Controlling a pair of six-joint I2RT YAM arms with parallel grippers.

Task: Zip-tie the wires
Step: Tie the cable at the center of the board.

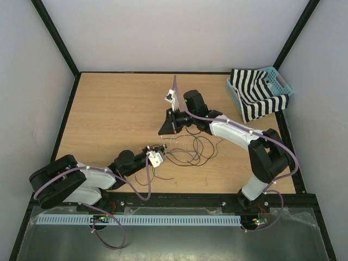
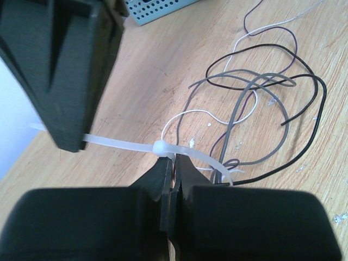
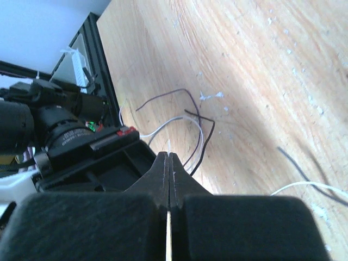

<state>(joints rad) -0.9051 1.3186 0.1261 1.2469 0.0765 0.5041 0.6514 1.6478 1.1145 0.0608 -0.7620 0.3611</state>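
Because the wires (image 1: pixel 191 150) are thin, light and springy, they will slide and uncurl rather than stay bunched, so I judge the grip belongs on the zip tie (image 2: pixel 122 144) and not on the strands themselves.

Seen from above, the left gripper (image 1: pixel 156 156) lies low over the table (image 1: pixel 109 109), at about 9 o'clock from the tangle. In its wrist view its jaws are pressed together, pinching the tie right under the small square head. From there the pale strap runs out toward 9 o'clock into the right gripper (image 1: pixel 173 122), which stands at about 11 o'clock from the wires. Its own camera shows the fingers (image 3: pixel 163 176) squeezed flat, with a thin pale sliver in the seam, which looks like the tie's tail.

On the other side of the head, toward 4 o'clock, the strap curves into a small loop that seems to take in a few grey and dark strands. Whether the whole bunch sits inside it I cannot tell. Most of the loops sprawl loose on the wood toward 2 o'clock in the left wrist view.

The tie itself is smooth, slippery plastic, stiff along its length. A pull on the tail probably needs a firm pinch and a steady hold at the head.

At the table's 2 o'clock corner stands a blue basket (image 1: pixel 284 82) with a striped cloth (image 1: pixel 255 100), well apart from the work.
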